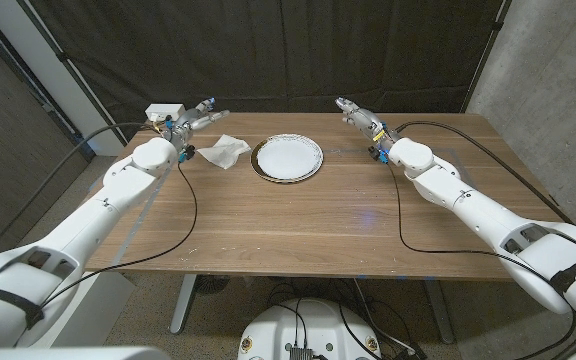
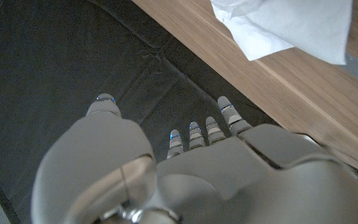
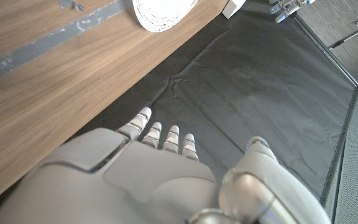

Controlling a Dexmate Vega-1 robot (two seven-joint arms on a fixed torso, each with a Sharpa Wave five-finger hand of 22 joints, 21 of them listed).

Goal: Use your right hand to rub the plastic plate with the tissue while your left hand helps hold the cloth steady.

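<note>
Plate: white plastic plate point(image 1: 287, 158), round, lying flat in the upper middle of the head view, so no long axis to tell; its rim also shows at the edge of the table in the right wrist view point(image 3: 160, 12).
Tissue: crumpled white tissue point(image 1: 222, 151) just left of the plate, near it but apart, its long side running from lower left to upper right of the head view; seen again on the wood in the left wrist view point(image 2: 284, 25).
Left hand: left hand point(image 1: 194, 121) in the upper left of the head view, at the table's far edge, up and left of the tissue and apart from it; fingers point(image 2: 194, 134) straight and close together, thumb apart, holding nothing.
Right hand: right hand point(image 1: 360, 117) in the upper right part of the head view, right of the plate and well apart from it; fingers point(image 3: 166, 137) straight, thumb apart, holding nothing.
Box: small white box point(image 1: 165, 111) just left of the left hand.
Surface: wooden table point(image 1: 298, 220), with black cables lying across it.
Room: dark curtain point(image 1: 298, 50) behind the table.
</note>
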